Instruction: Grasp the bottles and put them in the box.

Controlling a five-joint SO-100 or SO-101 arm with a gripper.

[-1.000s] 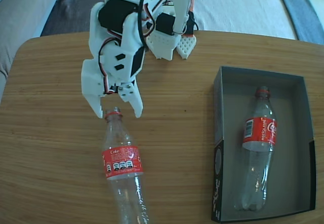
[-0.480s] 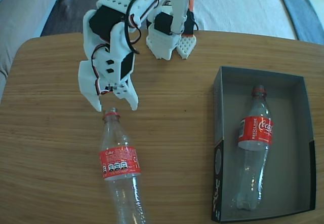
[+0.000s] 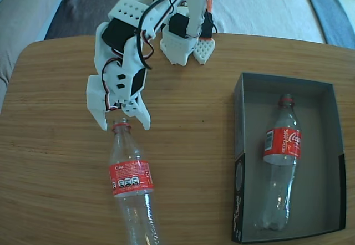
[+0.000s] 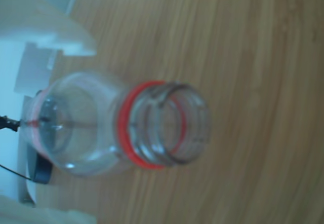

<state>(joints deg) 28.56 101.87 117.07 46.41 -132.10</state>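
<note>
One clear bottle (image 3: pixel 130 178) with a red label lies on the wooden table, its open neck pointing toward the arm. My white gripper (image 3: pixel 125 126) is open, with a finger on each side of that neck and not closed on it. The wrist view looks straight down the bottle's (image 4: pixel 152 125) red-ringed mouth, with my gripper (image 4: pixel 81 133) open about its neck and a white finger (image 4: pixel 50 26) at upper left. A second bottle (image 3: pixel 282 145) lies lengthwise inside the dark grey box (image 3: pixel 238 139) at the right.
The arm's white base (image 3: pixel 186 45) stands at the table's far edge. Beyond the table lie a grey sofa cushion (image 3: pixel 22 6) and light fabric (image 3: pixel 260 12). Bare wood (image 3: pixel 188 162) separates the loose bottle from the box.
My gripper shifted slightly left and came down around the loose bottle's neck. That bottle slid a little left. The bottle in the box rolled, turning its label.
</note>
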